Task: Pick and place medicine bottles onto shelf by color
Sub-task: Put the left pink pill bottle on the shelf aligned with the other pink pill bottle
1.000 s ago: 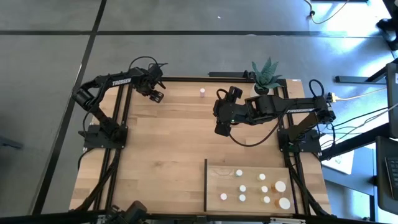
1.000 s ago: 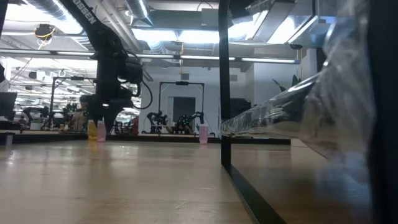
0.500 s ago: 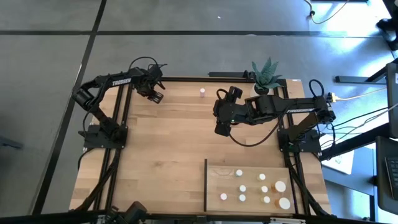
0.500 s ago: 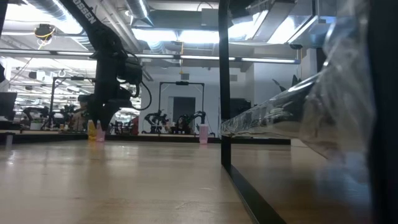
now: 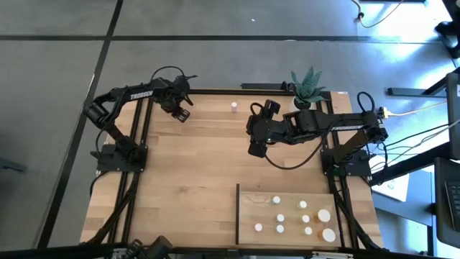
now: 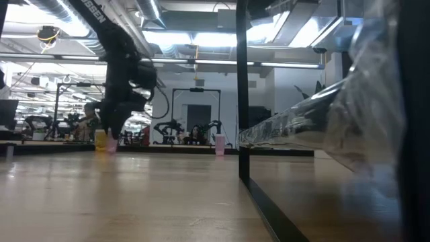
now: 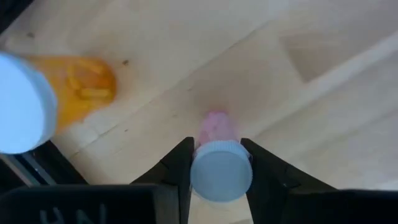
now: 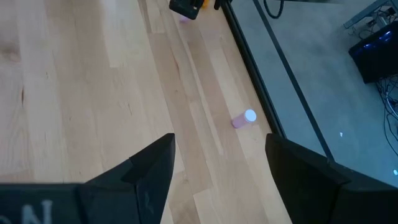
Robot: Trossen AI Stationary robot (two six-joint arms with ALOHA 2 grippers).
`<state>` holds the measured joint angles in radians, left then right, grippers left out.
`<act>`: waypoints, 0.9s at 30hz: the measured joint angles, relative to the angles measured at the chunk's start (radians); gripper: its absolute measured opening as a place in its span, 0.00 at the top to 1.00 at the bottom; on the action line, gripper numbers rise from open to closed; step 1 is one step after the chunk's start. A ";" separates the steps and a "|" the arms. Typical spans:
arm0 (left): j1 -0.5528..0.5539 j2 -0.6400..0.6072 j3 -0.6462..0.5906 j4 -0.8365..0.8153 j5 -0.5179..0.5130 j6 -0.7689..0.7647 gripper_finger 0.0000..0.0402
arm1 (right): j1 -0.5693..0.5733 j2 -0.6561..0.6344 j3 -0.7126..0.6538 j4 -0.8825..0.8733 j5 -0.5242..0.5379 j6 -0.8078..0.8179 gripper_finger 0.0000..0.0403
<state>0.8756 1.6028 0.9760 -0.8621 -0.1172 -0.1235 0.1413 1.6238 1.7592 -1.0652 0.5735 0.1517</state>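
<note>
- Left claw (image 7: 216, 163) is clamping a pink bottle (image 7: 217, 163) at the table's (image 5: 187, 180) far left corner, an orange bottle (image 7: 59, 96) standing beside it.
- Right claw (image 8: 214, 163) is hanging spread open, empty, over mid-table.

Grey floor (image 5: 57, 86) with dark seams; ceiling strip lights (image 6: 201, 39) overhead.

White capital letters reading "TROSSEN" run along the upper link of the left arm (image 5: 136, 93) in the upper left of the high view. A similar white marking sits on the forearm of the right arm (image 5: 345, 126) at right of centre, probably the same brand, though it is too small to read. In the low view, the letters "EN" show on that arm's link at the top left. No label on any bottle is legible.
</note>
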 joint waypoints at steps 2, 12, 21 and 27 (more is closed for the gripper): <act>-0.028 0.000 0.021 -0.014 0.000 0.003 0.74 | 0.000 0.000 0.000 0.000 0.000 0.000 0.38; -0.272 0.000 0.173 -0.047 -0.010 0.082 0.74 | 0.000 0.000 0.000 0.000 0.000 0.000 0.38; -0.526 0.000 0.299 -0.084 -0.050 0.075 0.75 | 0.000 0.000 0.000 0.000 0.000 0.000 0.38; -0.645 0.000 0.366 -0.083 -0.054 0.053 0.75 | 0.000 0.000 0.000 0.001 0.000 0.000 0.38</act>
<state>0.2309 1.6030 1.3422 -0.9449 -0.1710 -0.0705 0.1413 1.6238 1.7592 -1.0641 0.5735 0.1519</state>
